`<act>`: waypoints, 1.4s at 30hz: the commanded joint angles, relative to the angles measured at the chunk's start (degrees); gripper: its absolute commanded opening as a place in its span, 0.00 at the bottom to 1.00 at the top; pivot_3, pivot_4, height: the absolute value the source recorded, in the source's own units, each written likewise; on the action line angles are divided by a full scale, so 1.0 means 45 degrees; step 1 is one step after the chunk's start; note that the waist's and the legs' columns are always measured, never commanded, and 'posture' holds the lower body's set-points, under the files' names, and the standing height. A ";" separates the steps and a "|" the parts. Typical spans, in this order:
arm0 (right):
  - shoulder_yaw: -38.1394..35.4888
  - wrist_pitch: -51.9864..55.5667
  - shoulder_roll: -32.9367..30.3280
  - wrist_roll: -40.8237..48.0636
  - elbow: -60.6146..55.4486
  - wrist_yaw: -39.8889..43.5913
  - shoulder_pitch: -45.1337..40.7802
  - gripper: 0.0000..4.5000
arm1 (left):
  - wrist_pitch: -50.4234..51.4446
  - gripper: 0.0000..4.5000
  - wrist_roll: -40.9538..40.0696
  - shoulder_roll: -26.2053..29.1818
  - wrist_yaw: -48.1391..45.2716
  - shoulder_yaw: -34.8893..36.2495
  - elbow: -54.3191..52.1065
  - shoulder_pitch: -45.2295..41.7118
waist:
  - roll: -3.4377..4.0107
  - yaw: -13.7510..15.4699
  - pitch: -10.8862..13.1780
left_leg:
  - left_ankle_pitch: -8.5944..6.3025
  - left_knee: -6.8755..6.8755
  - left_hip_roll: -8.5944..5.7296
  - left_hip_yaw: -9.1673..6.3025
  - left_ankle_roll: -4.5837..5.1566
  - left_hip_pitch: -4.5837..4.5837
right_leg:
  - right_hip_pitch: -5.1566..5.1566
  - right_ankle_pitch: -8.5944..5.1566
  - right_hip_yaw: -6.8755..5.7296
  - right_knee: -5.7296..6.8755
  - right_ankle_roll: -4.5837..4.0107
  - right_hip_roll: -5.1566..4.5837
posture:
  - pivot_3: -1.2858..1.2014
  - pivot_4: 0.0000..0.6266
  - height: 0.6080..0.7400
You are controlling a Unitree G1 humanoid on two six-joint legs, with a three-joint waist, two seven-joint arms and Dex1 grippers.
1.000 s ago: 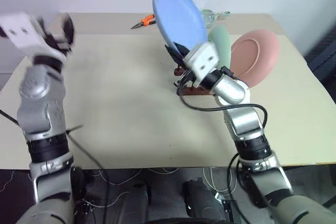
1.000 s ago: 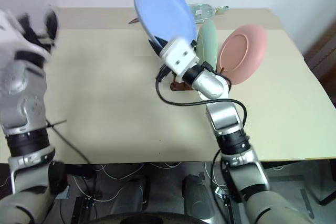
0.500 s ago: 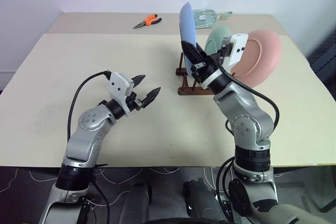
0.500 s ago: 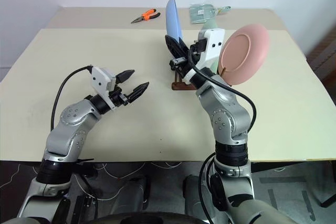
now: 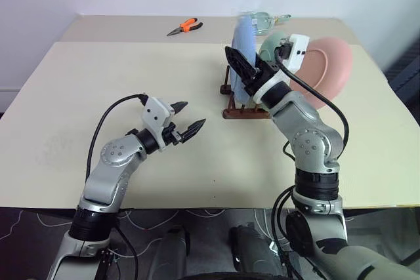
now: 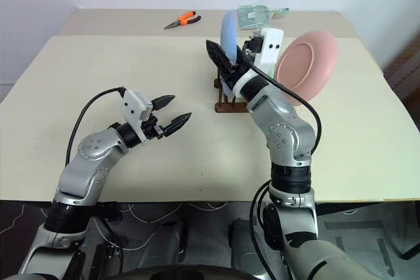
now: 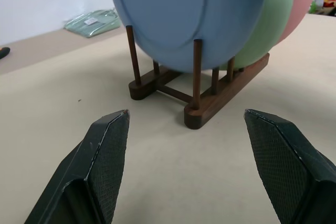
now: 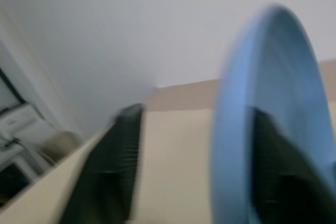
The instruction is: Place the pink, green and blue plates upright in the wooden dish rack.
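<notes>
Blue plate (image 7: pixel 189 14) stands upright in your wooden dish rack (image 7: pixel 210 100), between the right gripper's (image 5: pixel 252 73) parted fingers. Green plate (image 7: pixel 268 24) and pink plate (image 5: pixel 328 70) stand behind it. Your left gripper (image 5: pixel 187 119) gapes empty, well apart.

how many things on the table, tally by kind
plates: 3, blue, green, pink
rack: 1
pliers: 1
clear packet: 1
total: 6
</notes>
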 commanded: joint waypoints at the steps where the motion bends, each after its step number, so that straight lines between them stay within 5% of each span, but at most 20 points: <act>1: 0.0519 -0.1063 -0.0580 -0.0909 -0.0128 0.0714 -0.0532 0.67 | -0.0056 0.80 0.0068 0.0004 0.0013 0.0040 -0.0562 -0.0013 | 0.0000 0.0002 0.0000 | 0.0000 -0.0003 0.0000 -0.0001 0.0000 0.0000 | 0.0000 0.0000 0.0000 -0.0001 0.0000 0.0000 | 0.52 0.24 1.00; 11: 0.0860 -0.2980 -0.3058 -0.3319 -0.0234 0.1879 -0.1347 0.67 | -0.0049 0.80 0.0232 -0.0135 0.0087 -0.0040 -0.0454 -0.0117 | 0.0006 0.0015 0.0004 | 0.0000 -0.0001 0.0000 0.0001 0.0000 -0.0005 | -0.0001 -0.0001 0.0000 -0.0006 0.0001 -0.0001 | 0.52 0.24 1.00; 19: -0.1773 -0.2189 -0.5560 -0.2587 -0.1375 0.2258 0.0203 0.67 | -0.0490 0.80 0.0585 -0.0316 -0.0435 -0.0294 0.0631 -0.0677 | 0.0009 0.0067 0.0006 | -0.0012 0.0005 -0.0005 0.0001 0.0020 -0.0018 | 0.0032 -0.0001 -0.0003 -0.0067 0.0002 -0.0009 | 0.52 0.24 1.00; 22: -0.3274 -0.2141 -0.6619 -0.3016 -0.1021 0.1898 0.0913 0.85 | -0.0637 0.80 0.0568 -0.0279 -0.0678 -0.0256 0.1002 -0.0940 | 0.0028 0.0089 0.0017 | -0.0011 0.0010 -0.0004 0.0004 0.0021 -0.0016 | 0.0025 0.0000 -0.0001 -0.0060 0.0002 -0.0008 | 0.52 0.24 1.00; 27: -0.4607 -0.2831 -0.7715 -0.3278 -0.0757 0.2296 0.2633 0.85 | -0.1126 0.80 0.0804 -0.0223 -0.1342 -0.0669 0.1662 -0.1319 | 0.0032 0.0099 0.0014 | -0.0012 0.0005 -0.0004 0.0006 0.0024 -0.0016 | 0.0035 0.0000 -0.0001 -0.0068 0.0002 -0.0008 | 0.52 0.24 1.00; 30: -0.4953 -0.2964 -0.8174 -0.3763 -0.0354 0.2272 0.3564 0.66 | -0.1385 0.80 0.0846 -0.0372 -0.1639 -0.0791 0.2005 -0.1565 | 0.0045 0.0042 0.0011 | -0.0011 0.0013 -0.0003 0.0016 0.0026 -0.0011 | 0.0033 0.0000 0.0007 -0.0064 0.0002 -0.0007 | 0.52 0.24 1.00; 34: -0.3911 -0.3547 -0.9038 -0.5369 0.0417 0.2433 0.4801 0.21 | -0.1573 0.80 0.0955 -0.0506 -0.1803 -0.0988 0.2217 -0.1725 | 0.0054 0.0065 0.0007 | -0.0004 0.0016 -0.0004 0.0021 0.0037 -0.0008 | 0.0039 0.0000 0.0010 -0.0064 0.0002 -0.0008 | 0.52 0.24 1.00; 42: -0.2181 -0.4820 -0.8888 -0.6135 0.1150 0.2966 0.4770 0.21 | -0.1785 0.80 0.1199 -0.0740 -0.1755 -0.1039 0.2248 -0.1659 | 0.0067 0.0029 0.0009 | -0.0001 0.0019 -0.0004 0.0026 0.0040 -0.0004 | 0.0040 0.0000 0.0018 -0.0063 0.0005 -0.0006 | 0.52 0.24 1.00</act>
